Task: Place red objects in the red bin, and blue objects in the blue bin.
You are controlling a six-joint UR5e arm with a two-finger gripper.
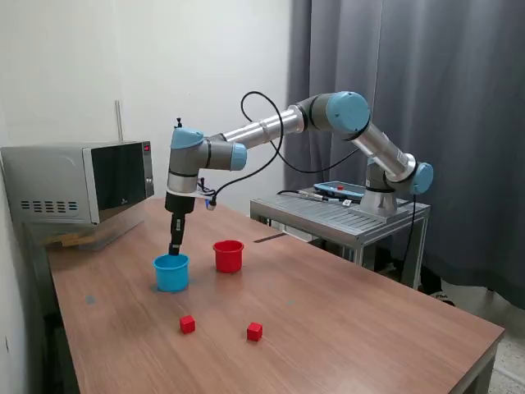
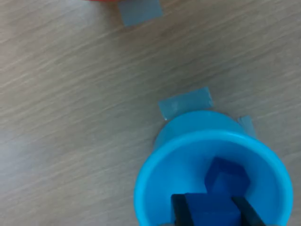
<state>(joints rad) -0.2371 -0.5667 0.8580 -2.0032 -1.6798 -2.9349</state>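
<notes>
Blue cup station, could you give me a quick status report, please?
Claw shut on blue cube over blue cup. One blue cube already inside. Two red cubes remain.

Beneath the gripper (image 2: 207, 210), the held blue cube (image 2: 208, 207) was cut off by the frame edge; the far red cup (image 2: 101, 1) showed only a sliver.

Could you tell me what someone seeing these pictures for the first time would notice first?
Most striking is the gripper poised straight above the light blue cup, its fingers clamped on a dark blue cube. A second blue cube already lies inside that cup. Nearer the camera in the exterior view, two small red cubes sit loose on the wooden table, with the red cup beside the blue one.
</notes>
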